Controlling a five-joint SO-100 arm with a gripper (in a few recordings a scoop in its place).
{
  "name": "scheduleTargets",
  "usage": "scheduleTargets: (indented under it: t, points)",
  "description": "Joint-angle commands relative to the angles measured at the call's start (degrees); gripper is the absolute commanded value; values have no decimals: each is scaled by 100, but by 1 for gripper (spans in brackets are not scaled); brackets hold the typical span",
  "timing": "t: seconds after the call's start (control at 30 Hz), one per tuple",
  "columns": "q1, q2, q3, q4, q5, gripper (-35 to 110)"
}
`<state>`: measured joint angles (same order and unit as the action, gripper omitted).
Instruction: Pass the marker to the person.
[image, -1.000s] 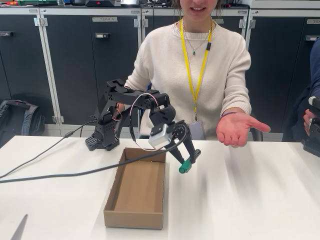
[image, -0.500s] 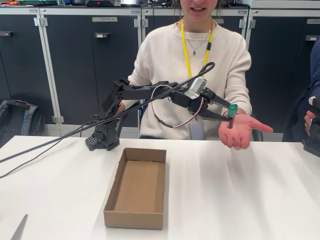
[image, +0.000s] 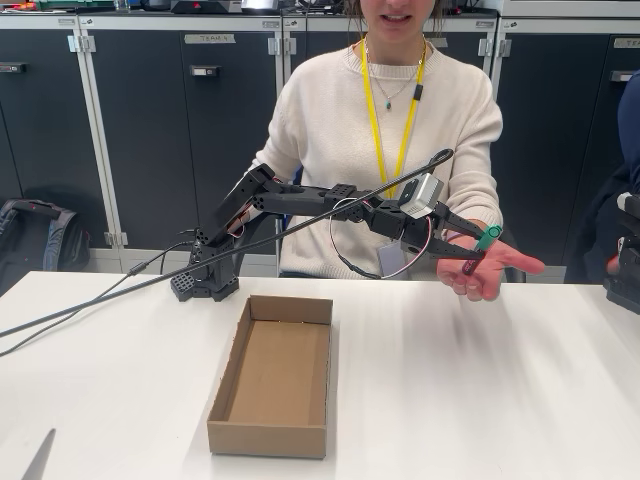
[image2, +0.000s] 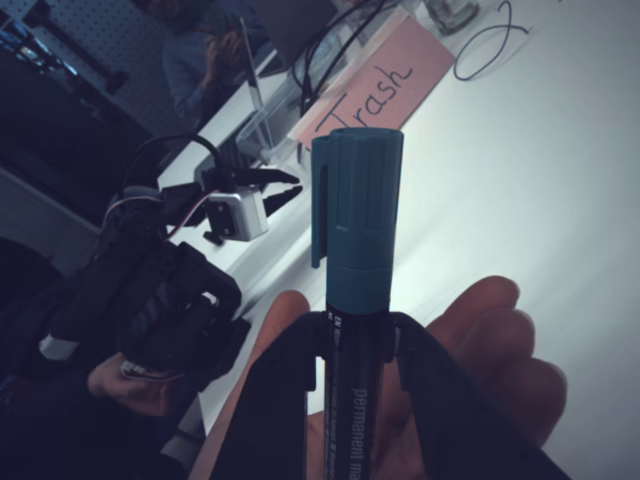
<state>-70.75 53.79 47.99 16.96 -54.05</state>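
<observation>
Marker (image: 487, 238) over hand (image: 487, 268), tray (image: 272, 376) aside

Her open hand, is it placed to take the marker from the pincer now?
Probably yes: the marker, clamped in the pincer, sits right over her open hand, nothing between them.

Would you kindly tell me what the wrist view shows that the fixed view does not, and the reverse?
Only the wrist view shows the pink "Trash" sign and the white print on the marker barrel. Only the fixed view shows the cardboard tray, the arm's base and the person in a cream sweater. Both show the gripper shut on the teal-capped marker over the person's open hand.
</observation>
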Motion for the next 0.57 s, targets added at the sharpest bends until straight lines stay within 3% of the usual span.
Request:
scheduleTargets:
  t: [0.0,0.27,0.37,0.53]
  points:
    - [-246,79,-343,26,-88,-3]
    - [-123,237,-123,123,-176,17]
    - [-79,299,-62,53,-79,31]
    - [-9,457,141,26,-97,33]
